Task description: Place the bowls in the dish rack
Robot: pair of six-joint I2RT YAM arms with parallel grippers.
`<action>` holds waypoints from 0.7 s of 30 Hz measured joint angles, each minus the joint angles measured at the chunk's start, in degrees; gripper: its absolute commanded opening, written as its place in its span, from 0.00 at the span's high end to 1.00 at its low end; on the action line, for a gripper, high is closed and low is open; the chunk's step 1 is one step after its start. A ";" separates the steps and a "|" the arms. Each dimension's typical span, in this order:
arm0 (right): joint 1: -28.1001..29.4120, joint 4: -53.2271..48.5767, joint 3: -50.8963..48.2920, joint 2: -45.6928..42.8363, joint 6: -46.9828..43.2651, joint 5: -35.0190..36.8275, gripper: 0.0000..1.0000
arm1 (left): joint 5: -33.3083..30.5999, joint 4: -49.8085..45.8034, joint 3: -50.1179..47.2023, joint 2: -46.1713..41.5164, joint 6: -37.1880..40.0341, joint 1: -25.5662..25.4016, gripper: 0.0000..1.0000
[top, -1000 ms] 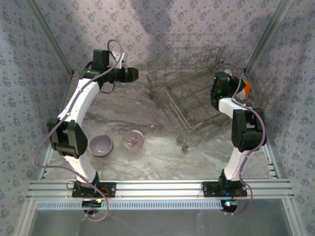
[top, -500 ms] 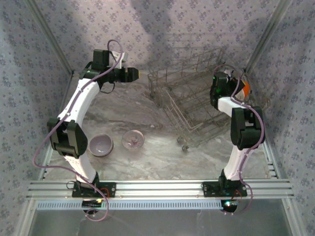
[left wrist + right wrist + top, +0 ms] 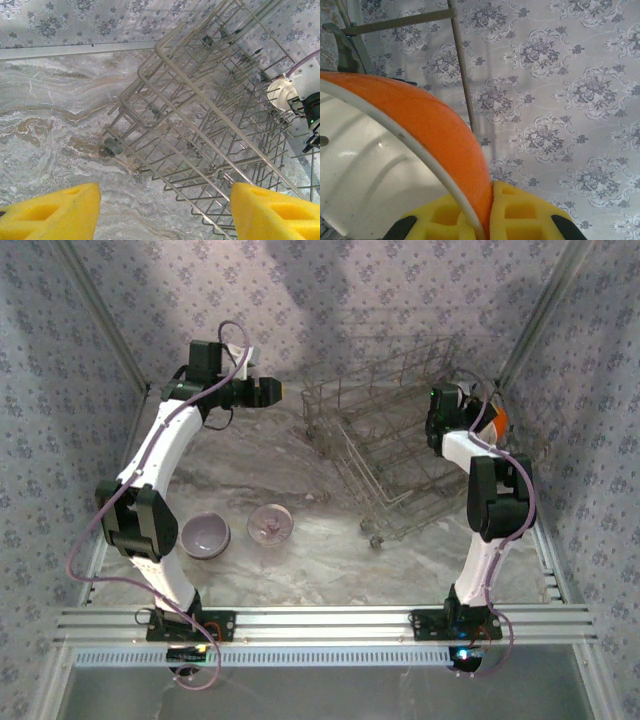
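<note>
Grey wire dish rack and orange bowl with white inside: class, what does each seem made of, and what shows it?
Grey wire dish rack: metal rods, dull finish; thin bent wires joined in a grid. Orange bowl with white inside: likely glazed ceramic, perhaps plastic; smooth, shiny.

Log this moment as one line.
right gripper shut on orange bowl at dish rack; left gripper open, empty; lavender bowl, pink bowl on table

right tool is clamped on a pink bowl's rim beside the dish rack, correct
Not pink: the right wrist view shows an orange bowl, white inside. The rest holds: the right tool is clamped on its rim beside the dish rack.
</note>
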 measured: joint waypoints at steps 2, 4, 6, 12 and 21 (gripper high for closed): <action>0.04 -1.18 0.00 0.00 1.03 0.22 0.85 | -0.02 0.00 0.00 0.00 0.00 0.00 0.31; 0.04 -3.21 0.00 0.04 2.62 0.22 0.81 | -0.02 -0.02 0.00 0.00 0.00 0.00 0.31; 0.04 -5.66 0.00 0.11 4.39 0.15 0.80 | -0.02 0.00 0.00 0.00 0.00 0.00 0.31; -0.68 -11.52 0.00 1.09 9.55 -0.52 0.79 | -0.02 0.00 0.00 0.00 0.00 0.00 0.31; -1.64 -17.99 2.67 2.10 14.99 -0.02 0.65 | -0.02 0.00 0.00 0.00 -0.02 0.00 0.31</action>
